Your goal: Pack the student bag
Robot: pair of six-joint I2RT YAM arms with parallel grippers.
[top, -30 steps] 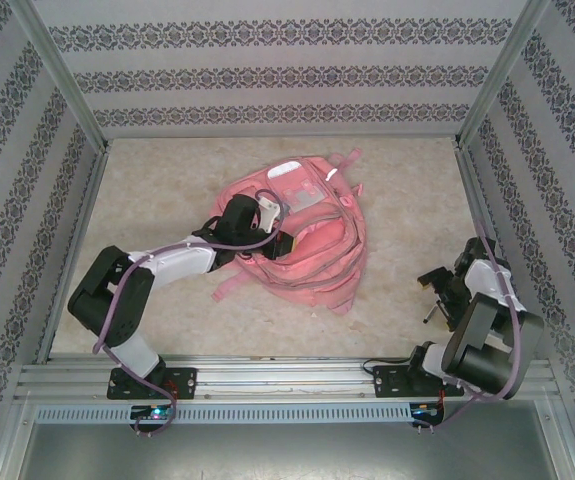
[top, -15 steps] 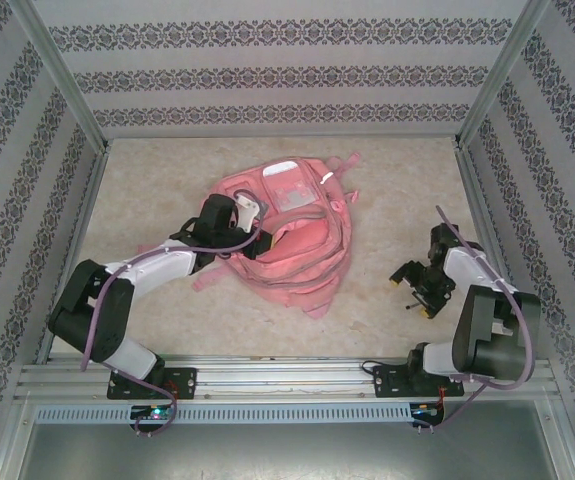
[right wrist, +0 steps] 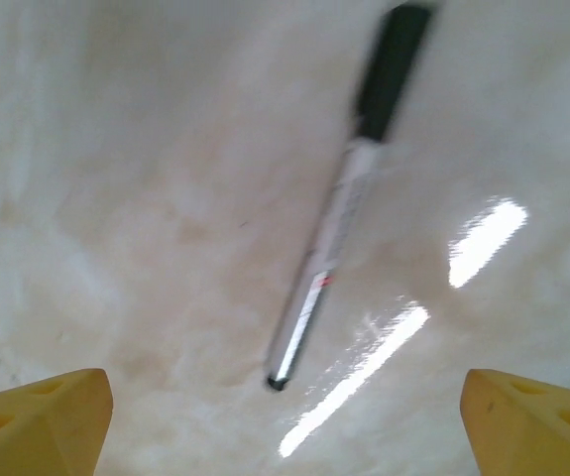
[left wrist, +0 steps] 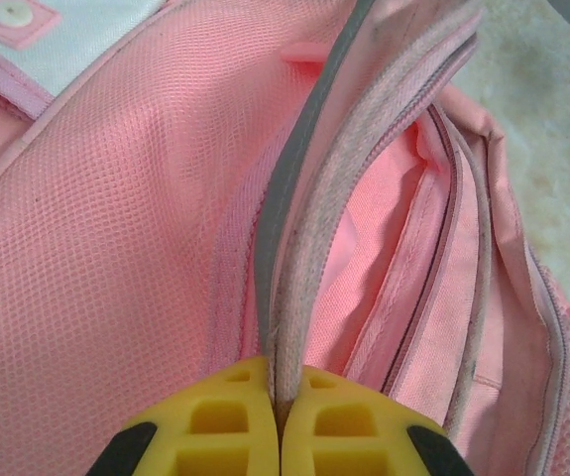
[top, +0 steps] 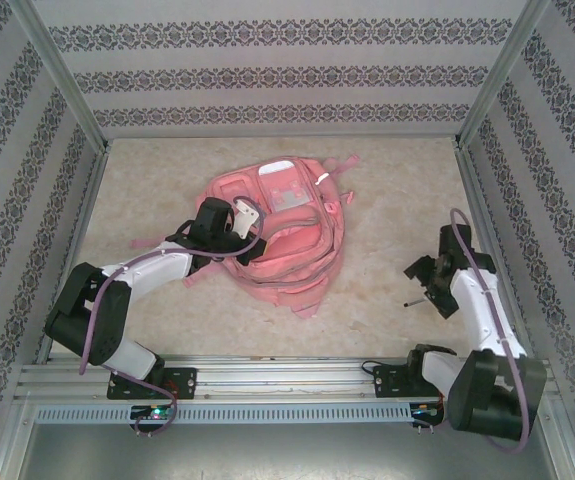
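**Pink bag pinched at its open rim; pen lies loose to its right**

The table (top: 157, 180) is a pale, mottled, stone-look surface with a slight gloss, and the right wrist view catches bright streaks of reflected light on it. Walls (top: 287, 75) papered in grey bands of dark ornamental pattern stand behind the student bag (top: 292, 235) and to both sides of it, framed by aluminium posts. An aluminium rail (top: 287, 378) runs along the table edge on the near side of the bag and carries both arm bases.

The student bag lies flat near the middle of the table, slightly left of centre. Its clear window pocket faces the far wall and its main opening gapes to show pink lining.

The left gripper (left wrist: 280, 402) sits at the bag's left side. Its yellow fingertips are pressed fully together on the grey-edged zip rim of the bag's opening, with the fabric clamped between them.

The right gripper (right wrist: 285, 416) hangs well to the right of the bag, fingers spread wide, holding nothing. A pen (right wrist: 336, 233) with a dark cap and a silvery barrel lies on the table there, between and ahead of the fingertips, touched by neither.
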